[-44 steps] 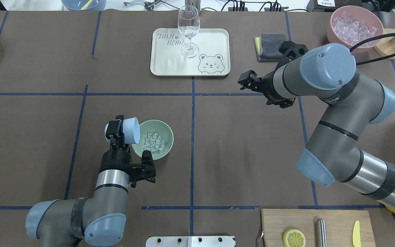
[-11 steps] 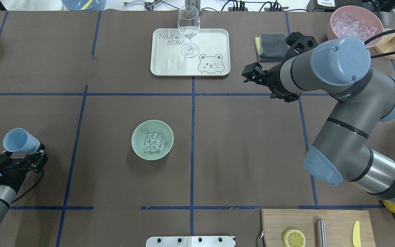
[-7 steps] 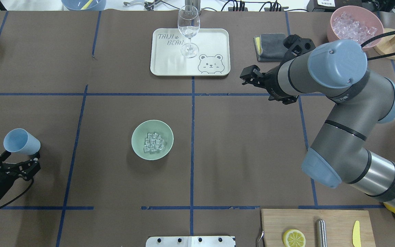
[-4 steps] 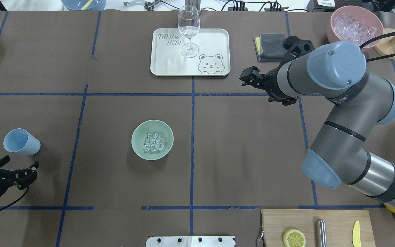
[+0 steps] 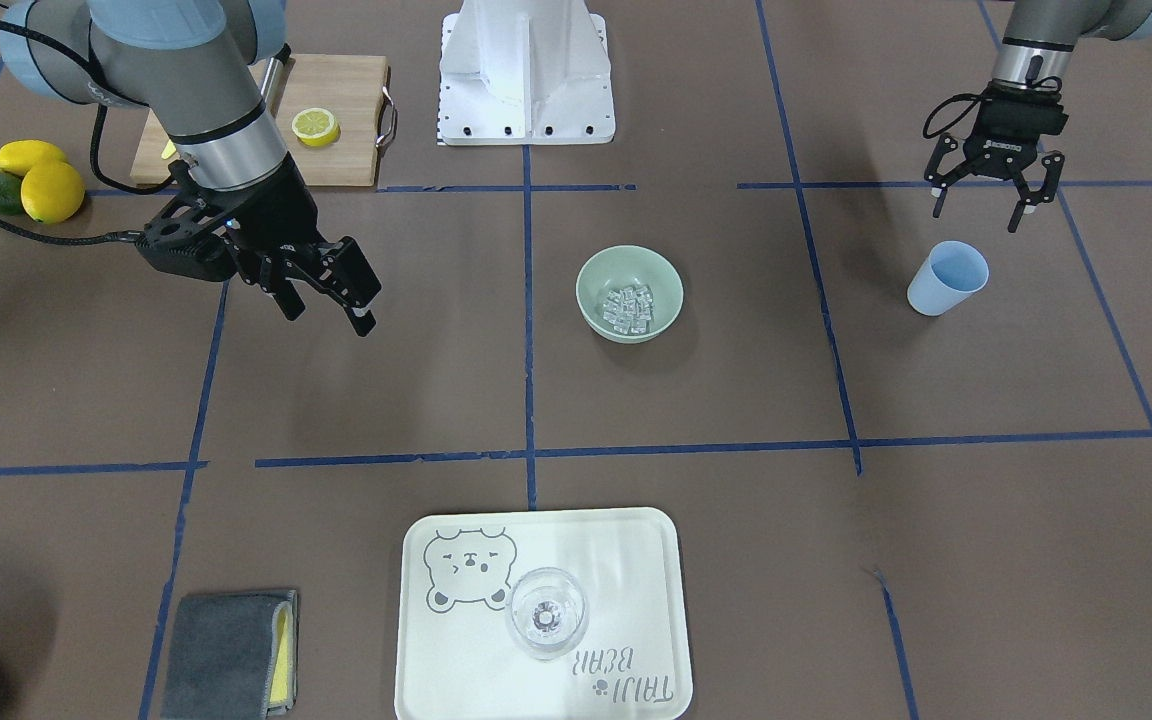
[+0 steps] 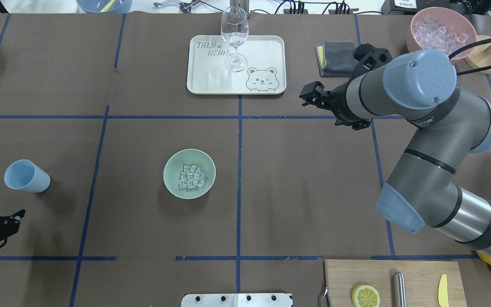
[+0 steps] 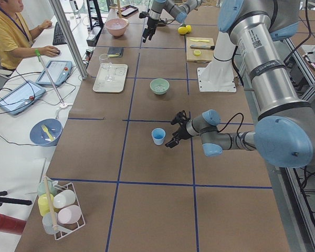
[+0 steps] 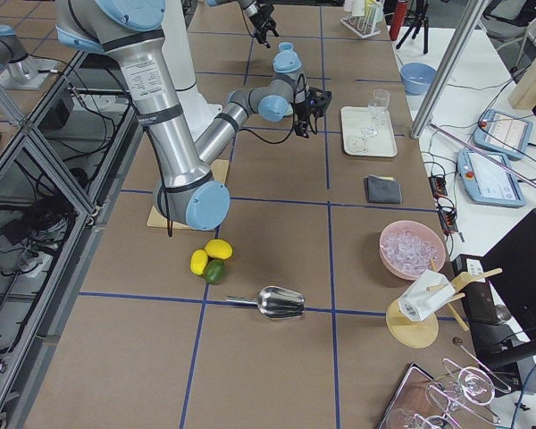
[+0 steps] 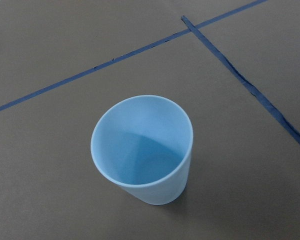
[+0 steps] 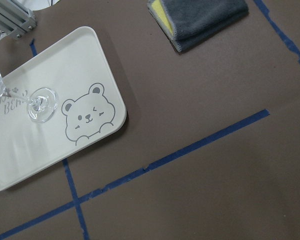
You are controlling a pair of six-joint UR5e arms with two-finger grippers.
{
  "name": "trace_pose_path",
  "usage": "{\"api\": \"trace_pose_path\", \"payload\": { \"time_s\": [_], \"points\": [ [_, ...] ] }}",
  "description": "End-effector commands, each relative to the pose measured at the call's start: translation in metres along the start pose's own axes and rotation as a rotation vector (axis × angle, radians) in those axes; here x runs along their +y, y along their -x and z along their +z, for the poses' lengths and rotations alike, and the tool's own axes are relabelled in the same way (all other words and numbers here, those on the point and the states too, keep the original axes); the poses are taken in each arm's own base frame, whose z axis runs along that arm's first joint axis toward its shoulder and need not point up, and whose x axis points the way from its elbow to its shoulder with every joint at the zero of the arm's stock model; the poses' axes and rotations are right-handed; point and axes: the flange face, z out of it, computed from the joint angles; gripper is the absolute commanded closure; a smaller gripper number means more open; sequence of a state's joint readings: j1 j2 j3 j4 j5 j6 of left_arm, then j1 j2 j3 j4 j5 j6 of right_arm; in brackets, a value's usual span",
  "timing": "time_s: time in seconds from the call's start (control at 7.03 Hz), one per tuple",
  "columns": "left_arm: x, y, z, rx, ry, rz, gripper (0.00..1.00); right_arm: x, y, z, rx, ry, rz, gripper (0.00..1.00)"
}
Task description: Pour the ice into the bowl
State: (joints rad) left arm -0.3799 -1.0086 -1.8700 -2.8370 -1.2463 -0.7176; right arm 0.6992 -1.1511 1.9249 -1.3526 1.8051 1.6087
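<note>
Bowl: the pale green bowl (image 6: 169, 168) stands upright on the bench (image 6: 305, 187), near the middle, just beside the centre tape line.
Ice: a small heap of clear cubes (image 6: 191, 177) lies in the bottom of the bowl.
Blue cup (image 5: 947, 278): upright and empty, on the robot's left side, well apart from the bowl.
Left claw (image 5: 978, 218): spread and holding nothing, just on the robot's side of the blue cup and not touching it.
Right claw (image 5: 328, 320): spread and empty, above the bench, well apart from the bowl.
Tray (image 6: 262, 51): at the far side of the bench, carrying an upright wine glass (image 6: 234, 38).
</note>
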Motion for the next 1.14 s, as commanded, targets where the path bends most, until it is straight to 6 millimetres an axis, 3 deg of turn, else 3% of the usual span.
{"api": "trace_pose_path", "payload": {
  "time_s": [0.0, 0.14, 0.28, 0.43, 0.57, 0.71, 0.85, 1.0],
  "points": [
    [-0.001, 0.066, -0.012, -0.012, 0.048, 0.149, 0.0, 0.021, 0.012, 0.001, -0.022, 0.025, -0.01, 0.0],
    [0.002, 0.096, -0.014, -0.021, 0.072, 0.193, 0.0, 0.048, 0.021, 0.009, -0.028, 0.062, -0.025, 0.0],
    [-0.006, 0.118, 0.001, -0.029, 0.068, 0.159, 0.0, 0.072, 0.033, 0.016, -0.034, 0.097, -0.027, 0.0],
    [-0.021, 0.127, 0.012, 0.032, 0.065, 0.142, 0.0, 0.102, 0.051, 0.027, -0.035, 0.12, 0.022, 0.0],
    [-0.036, 0.146, 0.01, 0.048, 0.082, 0.089, 0.0, 0.13, 0.076, 0.049, -0.028, 0.104, 0.039, 0.0],
    [-0.07, 0.155, 0.018, 0.063, 0.075, 0.051, 0.0, 0.147, 0.098, 0.074, -0.004, 0.102, 0.033, 0.0],
    [-0.074, 0.154, 0.018, 0.068, 0.07, 0.049, 0.0, 0.174, 0.12, 0.099, 0.02, 0.102, 0.021, 0.0],
    [-0.077, 0.153, 0.017, 0.07, 0.064, 0.045, 0.0, 0.202, 0.116, 0.107, 0.021, 0.077, -0.007, 0.0]
  ]
}}
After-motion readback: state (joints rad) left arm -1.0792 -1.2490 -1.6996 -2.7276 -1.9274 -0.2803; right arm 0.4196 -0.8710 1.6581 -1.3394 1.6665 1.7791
